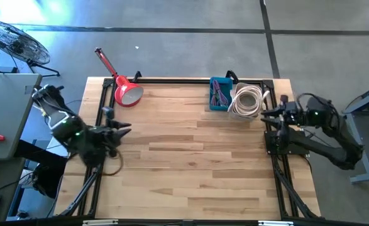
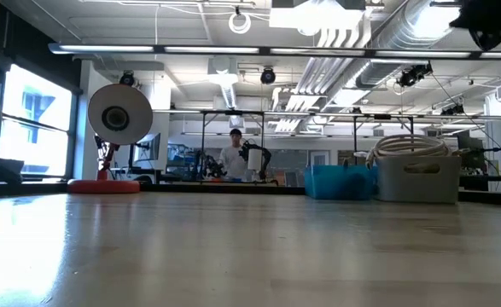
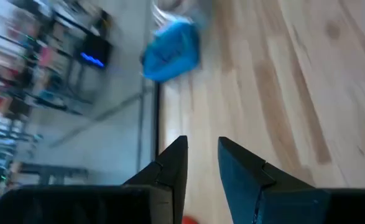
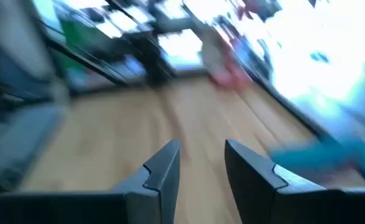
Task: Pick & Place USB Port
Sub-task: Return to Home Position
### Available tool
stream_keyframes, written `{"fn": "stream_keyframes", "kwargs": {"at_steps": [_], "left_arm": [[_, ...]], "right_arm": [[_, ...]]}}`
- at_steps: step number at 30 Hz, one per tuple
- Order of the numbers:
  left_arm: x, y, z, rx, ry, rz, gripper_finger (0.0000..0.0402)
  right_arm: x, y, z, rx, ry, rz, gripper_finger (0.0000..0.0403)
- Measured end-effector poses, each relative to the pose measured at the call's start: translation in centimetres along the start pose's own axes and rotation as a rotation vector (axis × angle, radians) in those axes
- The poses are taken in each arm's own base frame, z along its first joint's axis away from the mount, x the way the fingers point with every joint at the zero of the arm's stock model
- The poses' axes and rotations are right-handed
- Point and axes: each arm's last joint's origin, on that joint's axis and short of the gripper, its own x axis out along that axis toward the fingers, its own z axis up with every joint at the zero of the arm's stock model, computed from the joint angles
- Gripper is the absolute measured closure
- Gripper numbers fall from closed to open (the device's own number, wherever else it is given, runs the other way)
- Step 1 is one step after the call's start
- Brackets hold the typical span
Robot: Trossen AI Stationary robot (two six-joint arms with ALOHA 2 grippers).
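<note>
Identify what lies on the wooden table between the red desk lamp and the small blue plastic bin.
Nothing. In the high view, the stretch of wooden table from the red desk lamp to the blue plastic bin is bare planks.

Both wrist views badly motion-blurred, blue bin point(image 3: 170, 50) just a smear. Low view: bright ceiling lights point(image 2: 318, 38), window point(image 2: 28, 119) light from the left, sheen across the bench point(image 2: 233, 256). High view evenly lit, glare on floor point(image 1: 21, 12) beyond far-left corner.
</note>
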Motion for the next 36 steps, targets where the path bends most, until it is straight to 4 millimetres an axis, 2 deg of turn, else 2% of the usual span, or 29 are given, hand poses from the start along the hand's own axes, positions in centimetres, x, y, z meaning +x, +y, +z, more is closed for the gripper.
{"fn": "stream_keyframes", "kwargs": {"at_steps": [4, 7, 11, 16, 22, 29, 36], "left_arm": [[-0.4, -0.9, -2.9, -0.056, -0.133, 0.082, 0.0317], [-0.1, -1.7, -5.6, -0.123, -0.215, 0.054, 0.0317], [1.1, -3.7, -8.4, -0.197, -0.306, -0.021, 0.0317], [2.7, -6.8, -10.8, -0.191, -0.394, -0.128, 0.0317], [4.2, -9.3, -13.0, -0.196, -0.442, -0.185, 0.0317], [5.3, -11.2, -13.9, -0.222, -0.487, -0.243, 0.032], [6.0, -13.2, -14.3, -0.184, -0.606, -0.33, 0.0371]], "right_arm": [[0.6, 0.4, 0.1, -0.086, -0.225, 0.251, 0.0284], [1.6, 0.4, 0.1, -0.109, -0.339, 0.4, 0.0284], [3.4, -0.1, -0.9, -0.113, -0.374, 0.492, 0.0284], [5.6, -1.0, -3.4, -0.084, -0.335, 0.497, 0.0284], [6.9, -1.1, -5.2, -0.082, -0.331, 0.548, 0.0284], [7.1, -0.3, -5.4, -0.117, -0.341, 0.591, 0.0284], [7.6, 0.3, -6.2, -0.124, -0.277, 0.559, 0.0284]]}}
